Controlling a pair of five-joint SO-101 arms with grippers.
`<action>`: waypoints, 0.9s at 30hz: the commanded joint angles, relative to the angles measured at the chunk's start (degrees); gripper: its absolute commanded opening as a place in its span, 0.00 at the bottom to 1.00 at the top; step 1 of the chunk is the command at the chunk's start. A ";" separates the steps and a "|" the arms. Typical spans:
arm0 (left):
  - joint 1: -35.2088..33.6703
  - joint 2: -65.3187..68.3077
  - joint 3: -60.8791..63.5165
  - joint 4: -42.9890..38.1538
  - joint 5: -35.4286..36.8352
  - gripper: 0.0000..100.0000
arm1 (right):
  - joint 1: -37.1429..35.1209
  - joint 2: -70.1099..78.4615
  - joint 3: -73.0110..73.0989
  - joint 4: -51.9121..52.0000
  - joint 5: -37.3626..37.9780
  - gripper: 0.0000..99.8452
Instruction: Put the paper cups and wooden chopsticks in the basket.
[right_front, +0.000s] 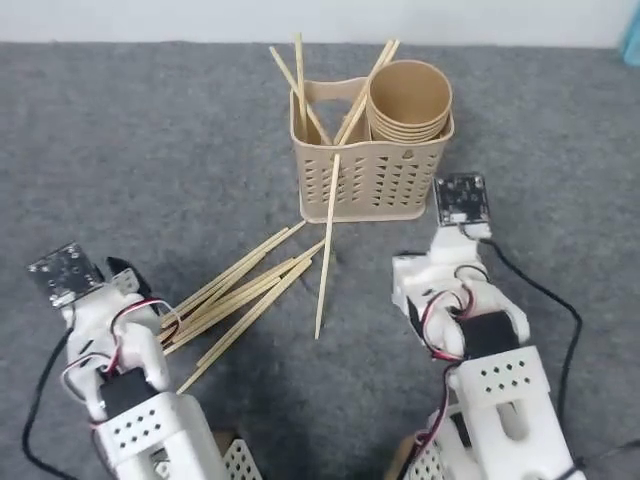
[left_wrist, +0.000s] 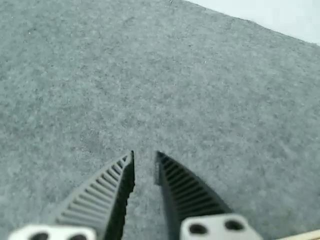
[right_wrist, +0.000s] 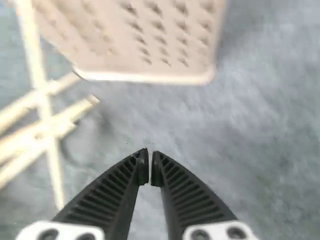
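Note:
A beige perforated basket (right_front: 370, 175) stands at the back middle of the grey mat. A stack of paper cups (right_front: 408, 100) sits in its right side, and a few wooden chopsticks (right_front: 300, 85) stick up from it. A bundle of loose chopsticks (right_front: 240, 292) lies fanned out on the mat in front of the basket, and one chopstick (right_front: 327, 245) leans against its front wall. My left gripper (left_wrist: 145, 156) hovers over bare mat, jaws a narrow gap apart and empty. My right gripper (right_wrist: 149, 152) is shut and empty just short of the basket (right_wrist: 140, 40), beside the chopsticks (right_wrist: 40, 130).
Both white arms sit at the near edge, the left arm (right_front: 110, 360) by the chopstick ends and the right arm (right_front: 480, 340) in front of the basket's right corner. Black cables (right_front: 560, 300) trail beside the right arm. Grey mat (right_front: 150, 150) spreads to the left and right of the basket.

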 joint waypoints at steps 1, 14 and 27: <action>0.09 -0.70 0.31 -1.49 -0.26 0.11 | -6.02 -0.92 -7.82 -0.04 -5.10 0.14; 4.04 -0.62 0.92 0.00 -0.26 0.11 | -14.02 13.41 -8.26 -26.07 -8.18 0.16; 4.04 -0.62 1.19 -1.67 -0.26 0.11 | -14.11 29.23 -9.85 -35.91 -8.26 0.15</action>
